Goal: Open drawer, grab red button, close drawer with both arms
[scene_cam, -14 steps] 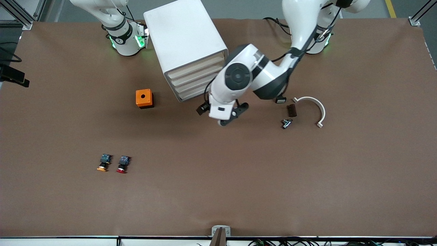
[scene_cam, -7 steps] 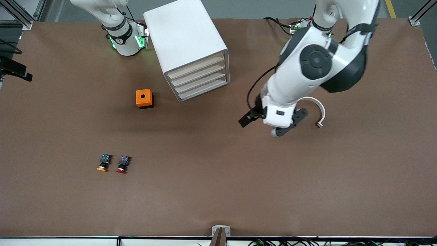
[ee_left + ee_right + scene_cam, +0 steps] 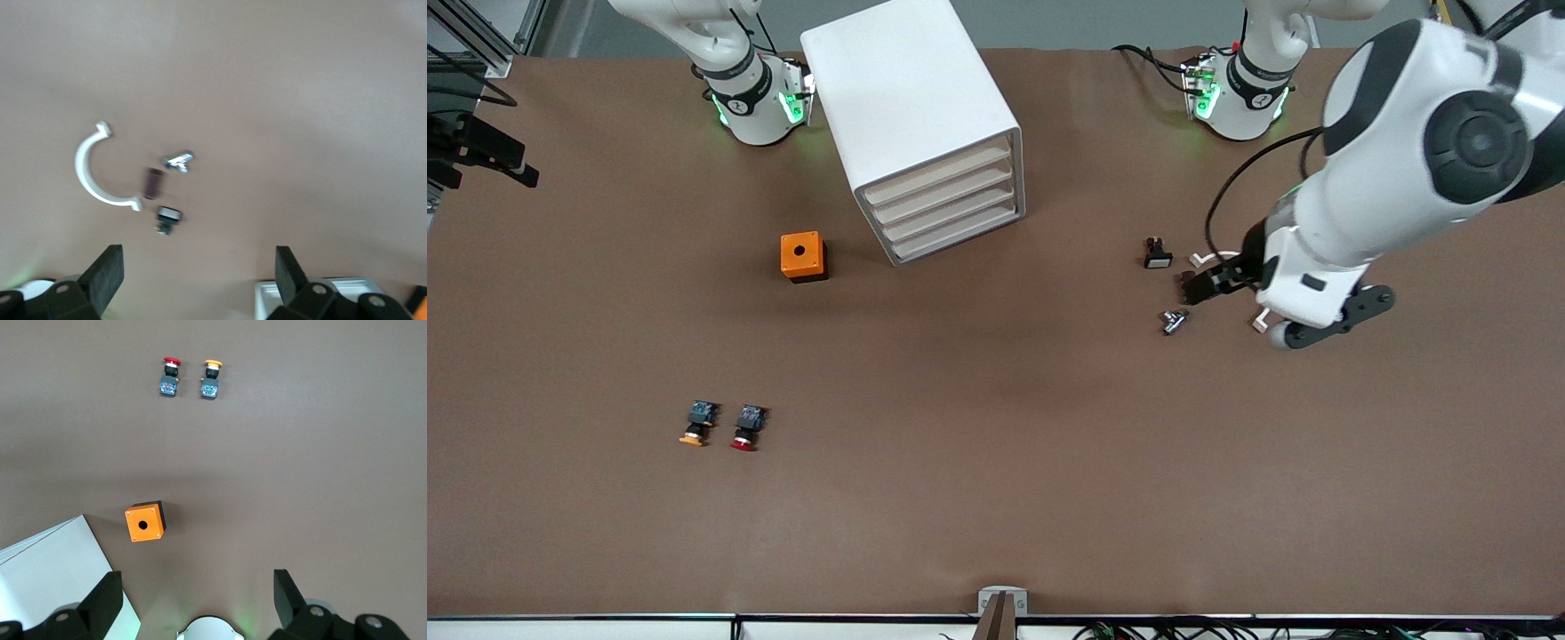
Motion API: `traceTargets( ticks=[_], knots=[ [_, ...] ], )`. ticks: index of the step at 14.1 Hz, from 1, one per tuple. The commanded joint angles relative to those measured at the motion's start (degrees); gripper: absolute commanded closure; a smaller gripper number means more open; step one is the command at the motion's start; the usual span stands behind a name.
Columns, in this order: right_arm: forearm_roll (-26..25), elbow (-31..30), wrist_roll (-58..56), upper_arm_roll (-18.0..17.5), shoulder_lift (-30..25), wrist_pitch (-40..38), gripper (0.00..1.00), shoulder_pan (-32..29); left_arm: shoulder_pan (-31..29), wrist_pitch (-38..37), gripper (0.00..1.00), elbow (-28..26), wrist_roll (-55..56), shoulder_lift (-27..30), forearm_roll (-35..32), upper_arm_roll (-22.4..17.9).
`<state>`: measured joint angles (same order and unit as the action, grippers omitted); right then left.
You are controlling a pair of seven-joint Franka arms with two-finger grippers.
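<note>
**Drawers shut, red button out on the worktop, both hands open**

The cabinet [image 3: 907,98] stands in the upper middle of the front view, between the two arm bases. Its four drawers [image 3: 943,203] all sit flush and closed, and nothing marks one out from the others.

The red-capped button [image 3: 744,427] lies on the brown worktop [image 3: 996,498] in the lower part of the frame, toward the right arm's end. It is nearer to the front camera than the orange box [image 3: 802,256]. Just beside it, a little closer to the right arm's end, lies the orange-capped button [image 3: 696,424]. Both buttons are well apart from the cabinet and from either hand.

The left hand [image 3: 1338,318] hangs at mid-height of the frame toward the left arm's end. It is over a cluster of small parts:
- a white curved clamp [image 3: 90,170]
- a dark stubby cylinder [image 3: 153,183]
- a small metal piece [image 3: 1174,320]
- a small black-and-white part [image 3: 1157,255]

In the left wrist view its fingers [image 3: 107,273] stand wide apart and hold nothing.

The right hand [image 3: 197,587] is seen at the far left edge of the front view and in the right wrist view. There it is up high, with the orange box, a corner of the cabinet and both buttons on the worktop below. Its fingers [image 3: 287,593] are spread wide and empty too.
</note>
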<state>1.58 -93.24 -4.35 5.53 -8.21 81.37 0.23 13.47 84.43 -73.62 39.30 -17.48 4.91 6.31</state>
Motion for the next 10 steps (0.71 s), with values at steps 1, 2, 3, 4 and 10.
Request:
traceTargets(
  ticks=[1,2,3,4,10],
  knots=[
    [-0.3,-2.1,1.1,0.0,-2.6,1.2,0.0,0.5,-4.1,-2.7,0.0,-1.7,-8.7,3.4,-1.7,0.5],
    [-0.3,-2.3,1.0,-0.1,-2.6,1.4,0.0,0.7,-5.6,-3.6,0.0,-1.9,-11.8,3.9,-1.7,0.5],
    [-0.9,-2.3,1.1,-0.1,-2.6,1.4,0.0,1.1,-6.9,-4.3,0.0,-1.9,-14.4,4.4,-1.7,0.4],
    [-1.1,-2.3,1.1,-0.1,-2.6,1.5,0.0,1.1,-7.4,-4.5,0.0,-2.0,-15.8,4.6,-2.4,0.4],
    [-1.7,-2.6,5.5,-0.5,-2.5,2.0,0.0,1.6,-10.7,-3.8,0.0,-7.2,-23.7,8.1,-6.3,0.0]
  ],
)
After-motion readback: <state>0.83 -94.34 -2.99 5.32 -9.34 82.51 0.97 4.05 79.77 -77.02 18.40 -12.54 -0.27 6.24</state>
